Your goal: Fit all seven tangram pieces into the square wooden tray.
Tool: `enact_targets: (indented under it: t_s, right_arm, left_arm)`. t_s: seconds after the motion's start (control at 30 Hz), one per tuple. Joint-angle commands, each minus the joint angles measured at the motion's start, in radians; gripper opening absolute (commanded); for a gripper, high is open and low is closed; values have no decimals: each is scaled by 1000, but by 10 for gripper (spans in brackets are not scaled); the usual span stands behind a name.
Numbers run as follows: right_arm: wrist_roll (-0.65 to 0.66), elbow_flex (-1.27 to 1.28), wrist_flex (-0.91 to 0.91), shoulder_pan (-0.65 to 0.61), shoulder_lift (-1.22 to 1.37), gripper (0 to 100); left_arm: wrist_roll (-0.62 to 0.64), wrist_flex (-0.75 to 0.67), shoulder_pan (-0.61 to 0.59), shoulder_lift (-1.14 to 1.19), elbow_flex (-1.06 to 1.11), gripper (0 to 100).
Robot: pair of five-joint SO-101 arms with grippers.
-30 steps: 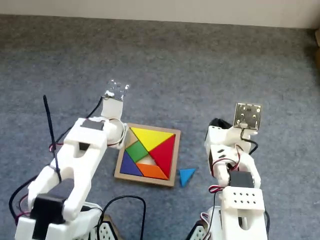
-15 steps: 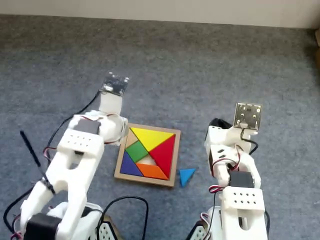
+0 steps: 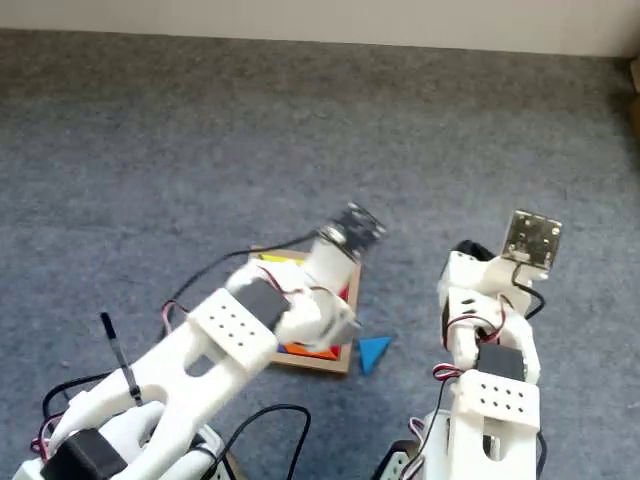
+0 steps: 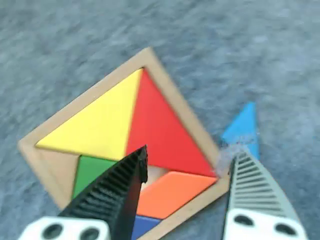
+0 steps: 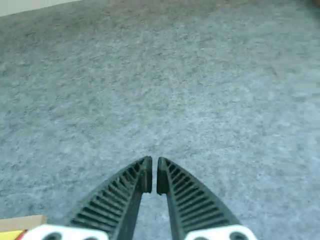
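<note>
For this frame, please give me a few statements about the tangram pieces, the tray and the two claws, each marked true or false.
1. The light blue triangle lies on the carpet, outside the wooden tray. True.
2. The left claw is shut on a piece. False: it is open above the tray and holds nothing.
3. The red triangle sits in the tray, edge to edge with the yellow triangle. True.
4. The right claw is open above the tray. False: it is shut, over carpet.
</note>
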Motion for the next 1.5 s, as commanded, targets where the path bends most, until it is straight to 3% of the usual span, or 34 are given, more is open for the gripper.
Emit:
enact_targets:
  t_s: [0.0, 0.27, 0.8, 0.97, 1.47]
  right_arm:
    - [-9, -13, -22, 44, -27, 34]
    - [-9, -13, -22, 44, -27, 34]
    - [-9, -13, -22, 42, -27, 34]
    - [-9, -13, -22, 42, -27, 34]
    - [-9, -13, -22, 42, -27, 34]
  left_arm:
    - [9, -75, 108, 1, -7, 266]
    - [9, -258, 185, 326, -50, 265]
    - [6, 8, 188, 553, -334, 228]
    - [6, 86, 243, 615, -404, 228]
    - [5, 95, 321, 625, -410, 227]
